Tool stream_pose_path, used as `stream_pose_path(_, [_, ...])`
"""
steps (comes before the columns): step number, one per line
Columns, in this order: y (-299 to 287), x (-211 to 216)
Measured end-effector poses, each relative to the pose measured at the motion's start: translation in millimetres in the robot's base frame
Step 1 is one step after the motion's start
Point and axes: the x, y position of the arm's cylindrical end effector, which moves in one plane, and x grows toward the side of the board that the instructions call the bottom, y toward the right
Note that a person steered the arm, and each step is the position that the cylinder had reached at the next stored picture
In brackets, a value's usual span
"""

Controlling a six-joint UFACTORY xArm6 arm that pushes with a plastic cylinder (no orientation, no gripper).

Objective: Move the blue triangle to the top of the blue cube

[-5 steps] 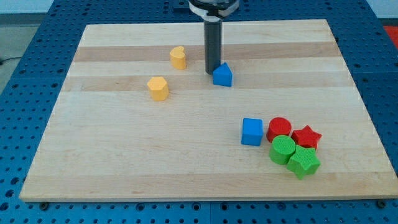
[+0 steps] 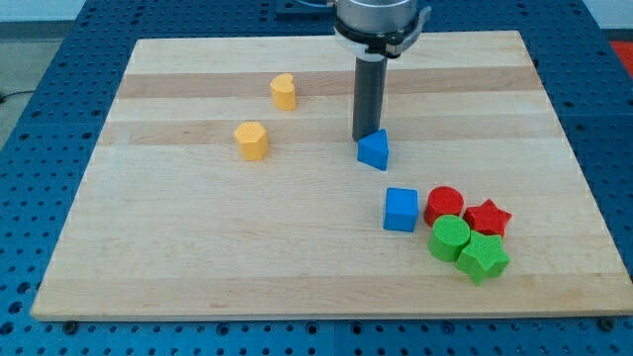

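You've got the wooden board (image 2: 198,257) filling most of the view, sitting on a blue perforated table (image 2: 30,148). The arm comes down from the view's top and ends in the dark rod; there is no claw on this rig, so nothing to call apart or together, only my tip (image 2: 364,137), which is planted against the upper-left side of the blue triangle (image 2: 374,150), touching it. That placement makes sense: contact on the far side from the target means a push drives the triangle toward the view's bottom right. The blue cube (image 2: 401,210) is the target, lying below and slightly right of the triangle, near but with a clear gap of bare wood between them. Tight against the cube's right is a cluster: red cylinder (image 2: 444,206), red star (image 2: 487,218), green cylinder (image 2: 449,238), green star-shaped block (image 2: 483,258), all touching or nearly so. The two yellow blocks (image 2: 283,91) (image 2: 251,140) sit well apart on the view's left, out of the way. My read: the triangle is nearly above the cube already; a short push finishes it, but overshoot would shove the cube or red cylinder.
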Motion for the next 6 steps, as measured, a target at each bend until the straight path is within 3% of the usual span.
stream_pose_path(4, [22, 72])
stream_pose_path(6, [1, 39])
